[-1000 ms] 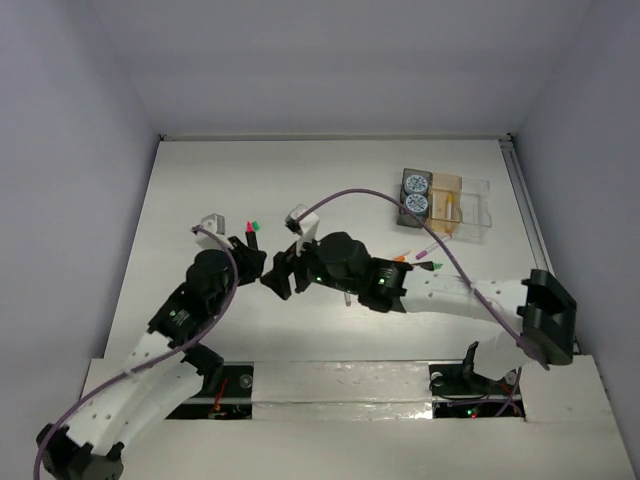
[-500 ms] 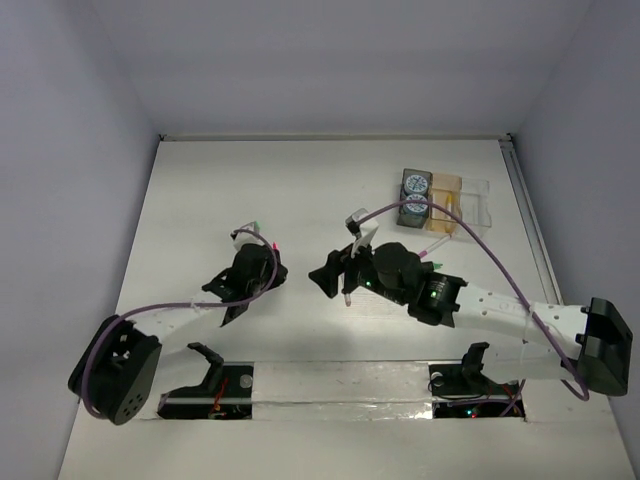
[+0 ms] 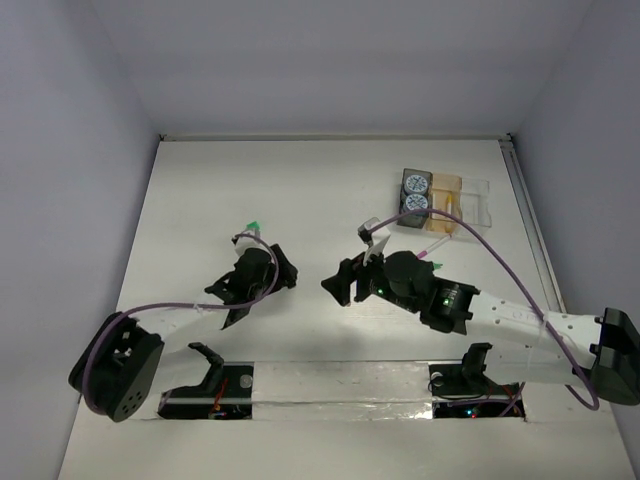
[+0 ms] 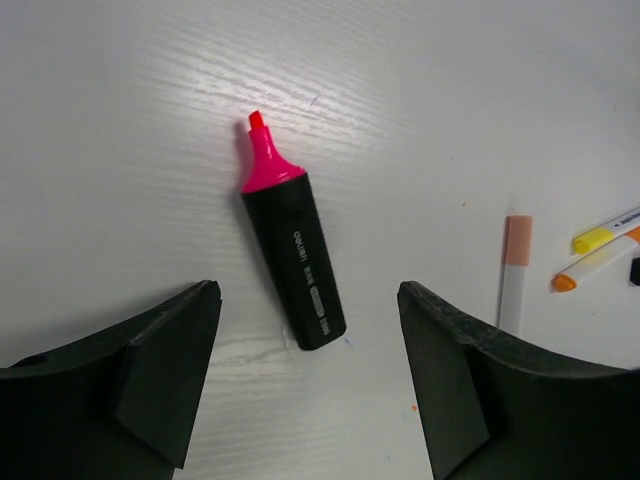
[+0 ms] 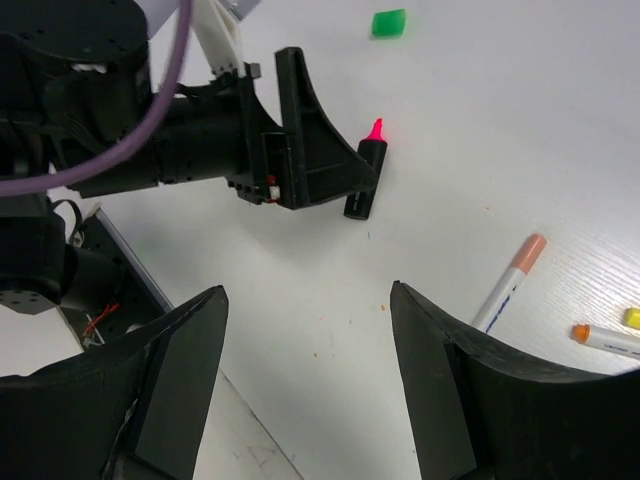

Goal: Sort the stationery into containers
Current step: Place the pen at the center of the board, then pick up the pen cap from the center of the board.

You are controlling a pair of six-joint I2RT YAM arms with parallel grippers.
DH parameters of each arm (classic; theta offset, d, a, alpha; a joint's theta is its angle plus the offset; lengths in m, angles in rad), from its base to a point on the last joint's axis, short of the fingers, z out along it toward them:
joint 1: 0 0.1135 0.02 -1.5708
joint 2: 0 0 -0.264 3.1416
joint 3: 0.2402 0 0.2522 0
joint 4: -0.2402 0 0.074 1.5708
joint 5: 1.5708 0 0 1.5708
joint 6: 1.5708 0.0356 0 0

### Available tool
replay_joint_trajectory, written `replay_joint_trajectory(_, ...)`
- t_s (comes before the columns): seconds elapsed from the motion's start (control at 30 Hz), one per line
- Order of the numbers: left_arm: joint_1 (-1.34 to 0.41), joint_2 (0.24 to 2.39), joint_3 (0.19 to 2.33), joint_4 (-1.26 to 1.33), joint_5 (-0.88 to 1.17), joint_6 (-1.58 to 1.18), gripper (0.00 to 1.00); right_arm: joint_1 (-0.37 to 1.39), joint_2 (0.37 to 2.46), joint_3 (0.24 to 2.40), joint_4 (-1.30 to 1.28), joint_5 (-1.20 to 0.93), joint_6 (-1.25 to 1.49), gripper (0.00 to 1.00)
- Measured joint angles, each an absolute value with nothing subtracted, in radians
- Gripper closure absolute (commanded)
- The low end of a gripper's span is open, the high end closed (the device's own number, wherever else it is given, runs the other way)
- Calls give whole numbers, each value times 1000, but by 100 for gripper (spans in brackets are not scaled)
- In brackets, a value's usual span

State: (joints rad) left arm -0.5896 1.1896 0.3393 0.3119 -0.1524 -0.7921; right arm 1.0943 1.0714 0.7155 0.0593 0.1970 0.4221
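A black highlighter (image 4: 293,262) with a bare pink tip lies flat on the white table. My left gripper (image 4: 307,290) hovers over its rear end, open, fingers apart from it on both sides. The right wrist view shows that gripper (image 5: 300,150) low beside the highlighter (image 5: 362,180). My right gripper (image 5: 306,290) is open and empty over bare table. A pink-white pen (image 5: 510,283) and orange (image 4: 578,276) and yellow (image 4: 596,238) pens lie to the right. The containers (image 3: 470,212) stand at the far right, with two blue-white rolls (image 3: 415,194) in the dark grey tray.
A loose green cap (image 3: 253,225) lies on the table beyond my left gripper (image 3: 283,270). My right gripper (image 3: 338,284) is a short way to its right. The table's near edge (image 5: 170,310) and the arms' mounting bar run some way on the near side of both grippers.
My left gripper has opened and let go of the pink highlighter, which now rests on the table. Both arms drew apart from their close meeting at mid-table; the right gripper stayed open.
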Motion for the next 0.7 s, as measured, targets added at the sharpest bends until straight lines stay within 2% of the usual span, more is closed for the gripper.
replay_joint_trajectory(0.13,-590,1052,364,125,-216,-793,32,1094,1045,701,45,199,422,28)
replay_joint_trajectory(0.17,-590,1012,383,67,-238,-795,35,1094,1039,697,44,198,422,28)
replay_joint_trajectory(0.37,-583,828,599,-316,-413,-833,45,1094,1019,686,19,196,422,28)
replay_joint_trajectory(0.57,-472,934,768,-569,-475,-837,45,1094,994,685,-23,171,423,27)
replay_joint_trajectory(0.7,-277,1058,822,-681,-413,-770,45,1086,919,665,-38,176,422,27)
